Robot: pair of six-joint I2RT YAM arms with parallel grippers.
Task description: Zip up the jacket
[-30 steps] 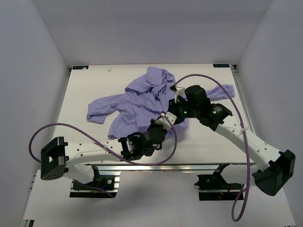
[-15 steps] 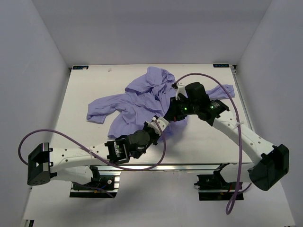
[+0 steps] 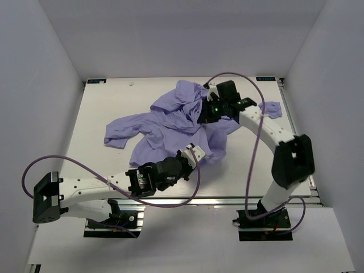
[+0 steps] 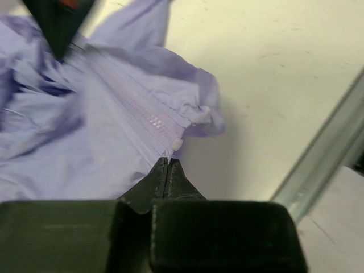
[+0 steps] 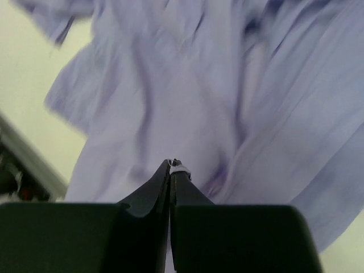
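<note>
The lavender jacket (image 3: 170, 122) lies crumpled on the white table (image 3: 108, 102), hood at the far side. My left gripper (image 3: 195, 152) is shut on the jacket's bottom hem, right at the lower end of the zipper (image 4: 128, 96); its tips (image 4: 168, 163) pinch fabric beside a small white zipper stop (image 4: 177, 144). My right gripper (image 3: 200, 114) is farther up the jacket's front near the hood, shut on a small white zipper pull (image 5: 179, 166), with blurred lavender fabric (image 5: 239, 85) beneath it. The zipper runs as a straight closed line from my left tips up toward the right gripper (image 4: 60, 48).
One sleeve (image 3: 122, 131) stretches left, the other sleeve's end (image 3: 272, 108) lies at the right edge. Purple cables (image 3: 250, 142) loop over both arms. The table's metal front rail (image 4: 324, 148) runs close to my left gripper. White walls enclose the table.
My right gripper has moved away from the hem, up along the zipper toward the hood. My left gripper has drawn back slightly toward the near edge, still pinching the hem.
</note>
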